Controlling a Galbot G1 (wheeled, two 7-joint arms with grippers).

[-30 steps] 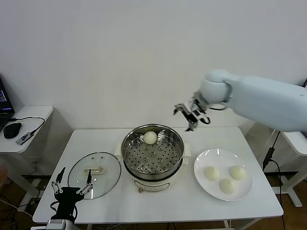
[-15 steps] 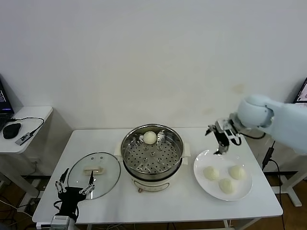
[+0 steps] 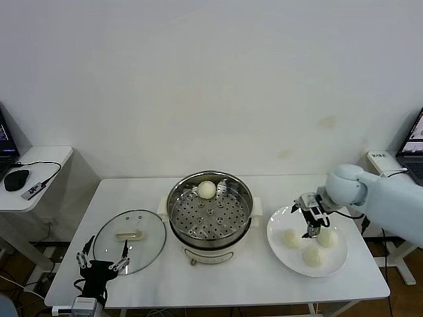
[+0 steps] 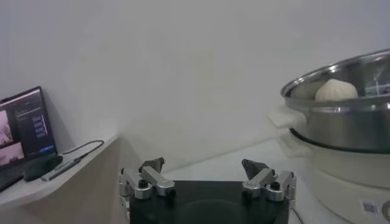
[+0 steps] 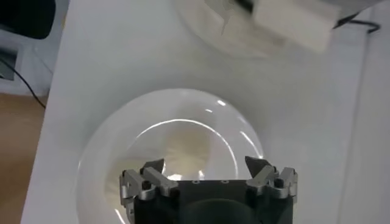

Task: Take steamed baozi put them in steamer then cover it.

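L gripper (image 3: 102, 262) is idling at desk (image 3: 225, 281) front-left edge, jaws wide, holding nothing, just before the cover (image 3: 129, 240) lying flat. Steamer (image 3: 210, 210) is sitting mid-desk w/ one baozi (image 3: 207, 189) inside. R gripper (image 3: 308, 218) is hovering over plate (image 3: 277, 244), jaws wide, empty, above three baozi (image 3: 311, 256)

white table (image 3: 264, 271) in the middle; white plate (image 3: 277, 221) at its right; side desk (image 3: 39, 158) far left with black mouse (image 3: 16, 179)
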